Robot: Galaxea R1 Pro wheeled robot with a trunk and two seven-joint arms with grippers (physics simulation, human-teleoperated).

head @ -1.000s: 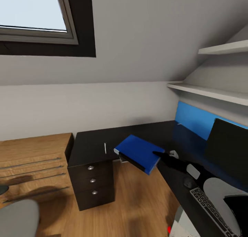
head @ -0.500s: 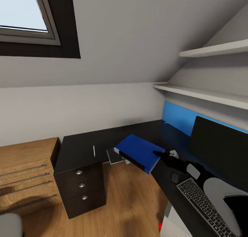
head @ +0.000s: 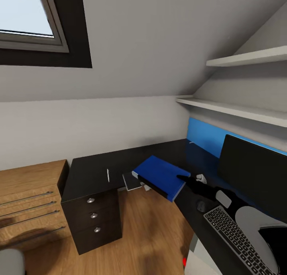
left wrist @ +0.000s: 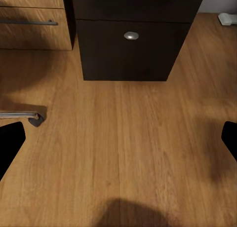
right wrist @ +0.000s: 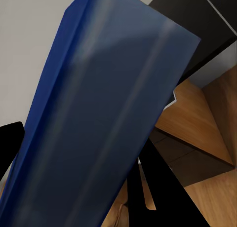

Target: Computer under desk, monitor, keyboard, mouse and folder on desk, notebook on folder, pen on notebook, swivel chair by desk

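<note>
My right gripper (head: 186, 179) is shut on the corner of the bright blue folder (head: 158, 178), holding it tilted above the inner corner of the black desk (head: 91, 172). The right wrist view shows the folder (right wrist: 98, 118) up close. Half hidden beneath it, the dark grey notebook (head: 130, 181) lies at the desk's edge. The thin pale pen (head: 107, 175) rests on the desk above the drawers. To the right stand the monitor (head: 255, 175), keyboard (head: 235, 235) and mouse (head: 201, 206). My left gripper (left wrist: 118, 140) hangs open over the wooden floor. The swivel chair's grey seat (head: 10, 261) shows bottom left.
A light wooden chest of drawers (head: 28, 203) stands left of the desk's black drawer unit (head: 93, 217). White shelves (head: 239, 111) and a blue wall panel (head: 203, 137) run above the desk's right wing. A chrome chair leg (left wrist: 19, 116) lies on the floor near my left gripper.
The whole picture has shifted left, so the camera has turned right; more of the monitor and keyboard shows. The folder stays in my right gripper.
</note>
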